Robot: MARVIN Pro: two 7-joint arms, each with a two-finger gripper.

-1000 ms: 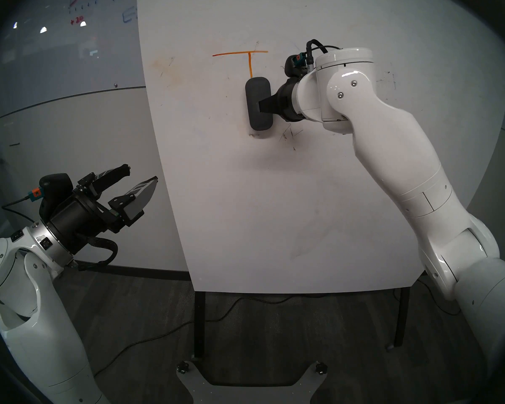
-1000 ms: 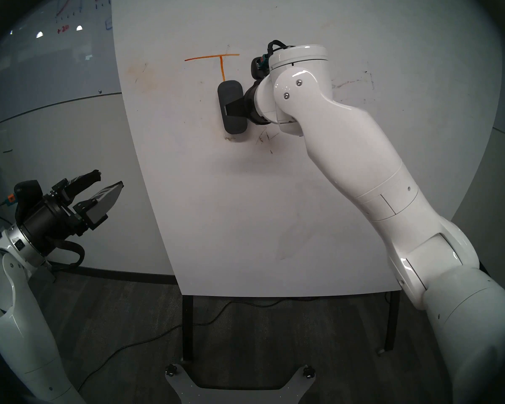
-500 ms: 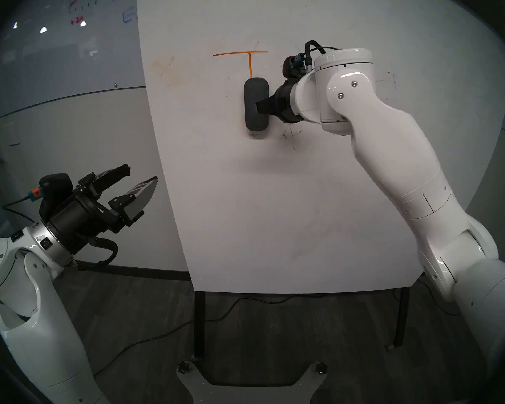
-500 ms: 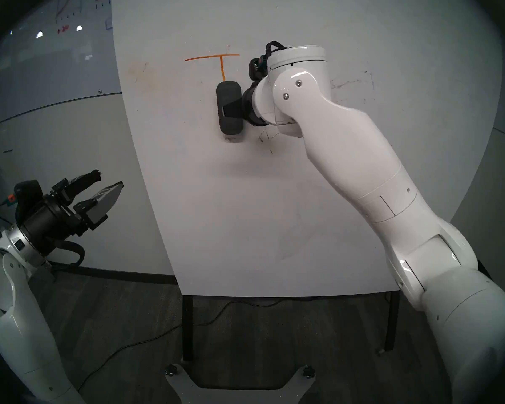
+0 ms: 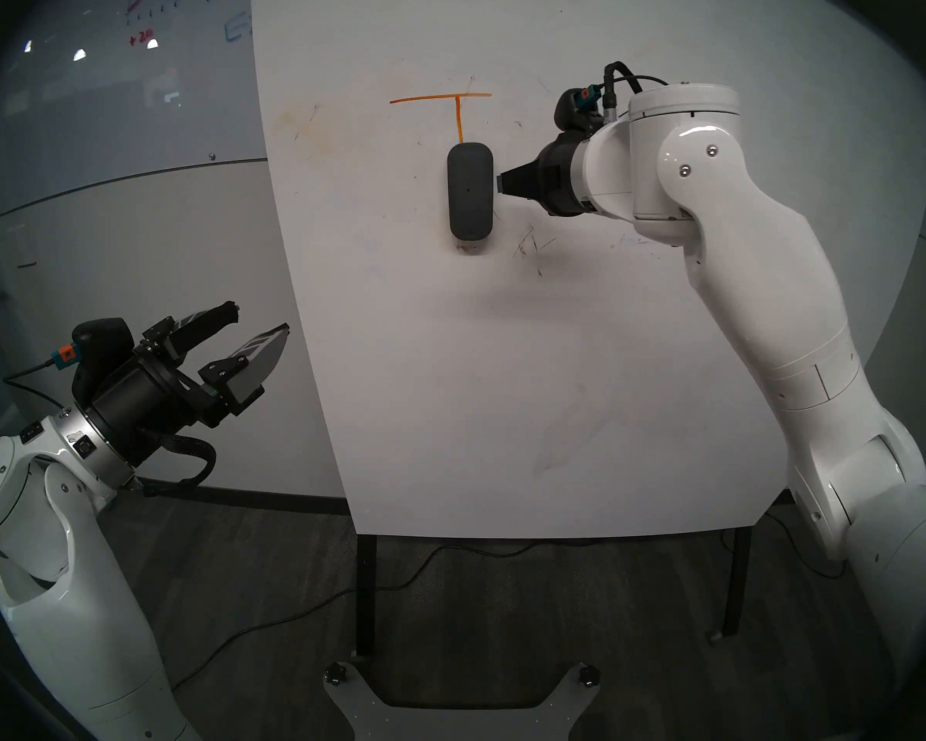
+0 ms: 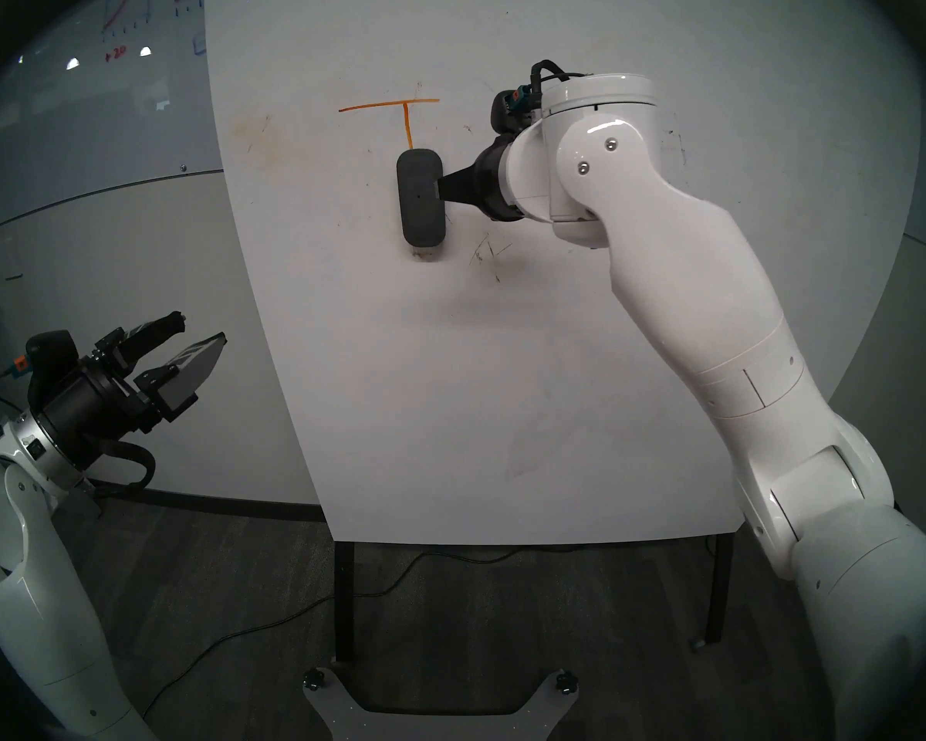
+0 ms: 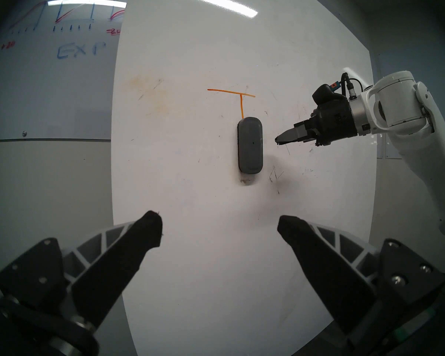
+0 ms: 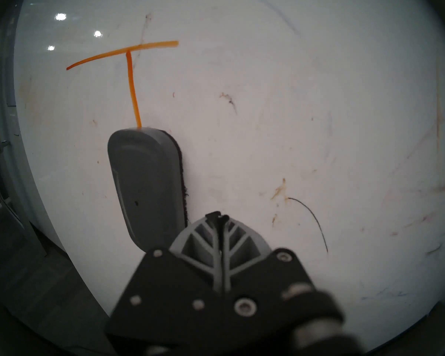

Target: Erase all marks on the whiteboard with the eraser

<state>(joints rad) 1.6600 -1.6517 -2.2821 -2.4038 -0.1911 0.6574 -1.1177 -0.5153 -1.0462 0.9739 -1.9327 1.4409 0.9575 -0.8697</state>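
Note:
The whiteboard (image 5: 503,376) stands upright in front of me. An orange "T" mark (image 5: 457,109) is on it; it also shows in the right wrist view (image 8: 130,73). The dark grey eraser (image 5: 469,192) clings upright to the board by itself, its top end at the foot of the T's stem. Faint dark scribbles (image 5: 530,248) lie to its lower right and pale orange smudges (image 5: 300,122) at the upper left. My right gripper (image 5: 499,183) is shut and empty, just right of the eraser and apart from it (image 7: 278,140). My left gripper (image 5: 260,317) is open and empty, left of the board.
A greyish glass board with red and blue graphs (image 5: 145,39) hangs on the wall at the upper left. The whiteboard's dark legs (image 5: 365,595) stand on the floor, with a cable (image 5: 268,625) beside them. My base plate (image 5: 461,713) is at the bottom.
My right gripper has moved away from the eraser and drawn back to the right. The eraser, first slightly tilted, now stays upright on the board. The left arm has not moved.

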